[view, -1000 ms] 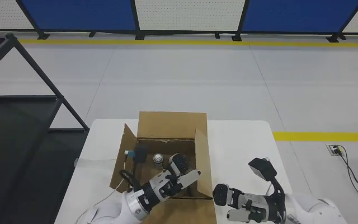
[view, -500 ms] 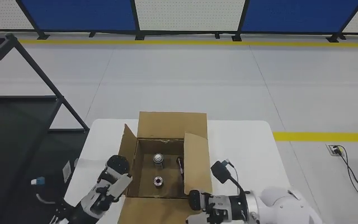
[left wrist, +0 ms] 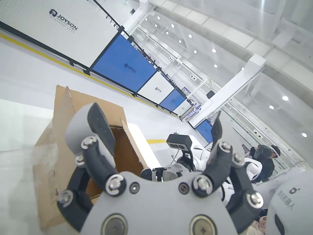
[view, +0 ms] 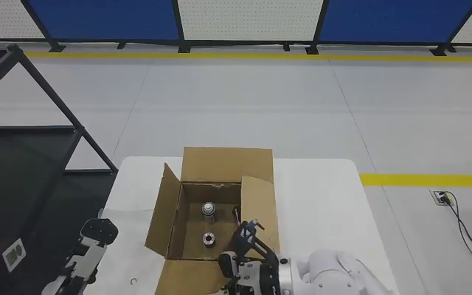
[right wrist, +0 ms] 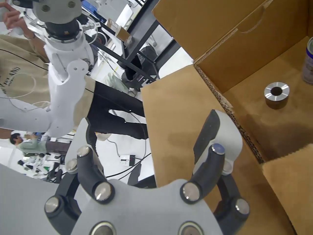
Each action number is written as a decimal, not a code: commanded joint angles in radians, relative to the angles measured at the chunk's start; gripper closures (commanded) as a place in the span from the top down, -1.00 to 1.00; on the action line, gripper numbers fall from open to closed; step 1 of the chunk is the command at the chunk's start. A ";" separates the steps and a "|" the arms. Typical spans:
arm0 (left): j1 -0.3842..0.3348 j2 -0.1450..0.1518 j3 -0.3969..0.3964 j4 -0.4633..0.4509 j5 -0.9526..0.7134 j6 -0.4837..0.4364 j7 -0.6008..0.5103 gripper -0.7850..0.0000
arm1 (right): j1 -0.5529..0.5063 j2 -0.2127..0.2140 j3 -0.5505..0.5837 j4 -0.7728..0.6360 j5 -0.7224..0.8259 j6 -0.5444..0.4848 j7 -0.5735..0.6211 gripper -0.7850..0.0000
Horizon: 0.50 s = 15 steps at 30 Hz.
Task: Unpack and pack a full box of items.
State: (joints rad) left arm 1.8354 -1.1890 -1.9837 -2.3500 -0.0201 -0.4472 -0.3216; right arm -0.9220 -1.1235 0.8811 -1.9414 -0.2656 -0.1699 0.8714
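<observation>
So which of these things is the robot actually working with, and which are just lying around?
Belongs to the job: cardboard box, the metal ring and the can inside it, left gripper, right gripper.
Just there: black metal frame beside the table, blue and white partition panels, floor socket.

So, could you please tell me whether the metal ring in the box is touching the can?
Apart. The top view shows bare floor of the box between the metal ring and the can.

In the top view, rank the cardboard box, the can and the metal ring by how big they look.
1. cardboard box, largest by far
2. can and metal ring: about alike from above, left unranked
</observation>
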 commanded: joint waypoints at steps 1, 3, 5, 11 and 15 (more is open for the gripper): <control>0.002 0.000 -0.003 0.000 -0.010 -0.004 -0.010 1.00 | 0.003 -0.004 -0.023 -0.011 -0.085 0.028 -0.021 1.00; 0.000 0.000 -0.004 0.000 -0.017 -0.005 -0.016 1.00 | 0.003 -0.006 -0.033 -0.023 -0.156 0.057 -0.046 1.00; -0.005 0.001 -0.005 0.002 -0.025 -0.007 -0.025 1.00 | -0.001 -0.008 -0.046 -0.033 -0.216 0.089 -0.056 1.00; -0.030 0.004 -0.019 0.025 -0.069 -0.016 -0.058 1.00 | -0.013 -0.010 -0.063 -0.072 -0.388 0.202 -0.060 1.00; -0.047 0.007 -0.026 0.038 -0.094 -0.016 -0.081 1.00 | -0.035 -0.011 -0.060 -0.115 -0.468 0.250 -0.080 1.00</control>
State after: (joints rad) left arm 1.7936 -1.1829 -2.0081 -2.3153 -0.1091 -0.4633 -0.3959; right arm -0.9503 -1.1345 0.8167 -2.0422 -0.7141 0.0711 0.7970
